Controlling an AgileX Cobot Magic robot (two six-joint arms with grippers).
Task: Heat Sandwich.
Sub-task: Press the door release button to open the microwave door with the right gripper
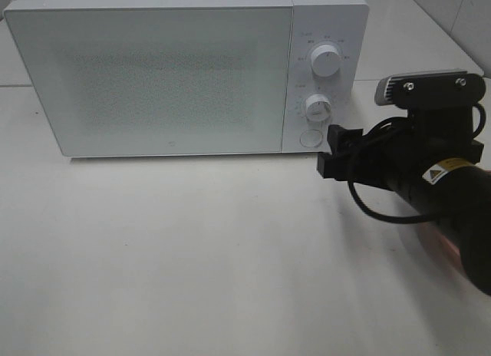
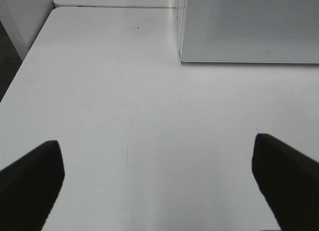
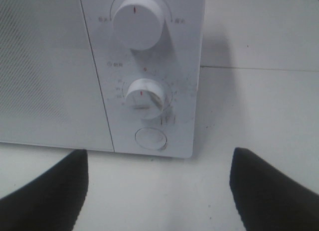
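The microwave (image 1: 153, 72) stood on the table (image 1: 192, 248) with its door (image 1: 149, 76) closed. The right gripper (image 1: 334, 150) hung just beside the control panel, level with the round button (image 1: 311, 136) under the 2 knobs (image 1: 327, 62), with its jaws spread and nothing between them. The left gripper (image 2: 159, 186) hovered over bare table near the microwave's other end, also released and empty. The sandwich showed in no view, so its place could not be told.

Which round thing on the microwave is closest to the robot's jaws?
The flat button, lowest on the microwave. The small knob and big knob stick out and sit higher, farther from the right jaws.
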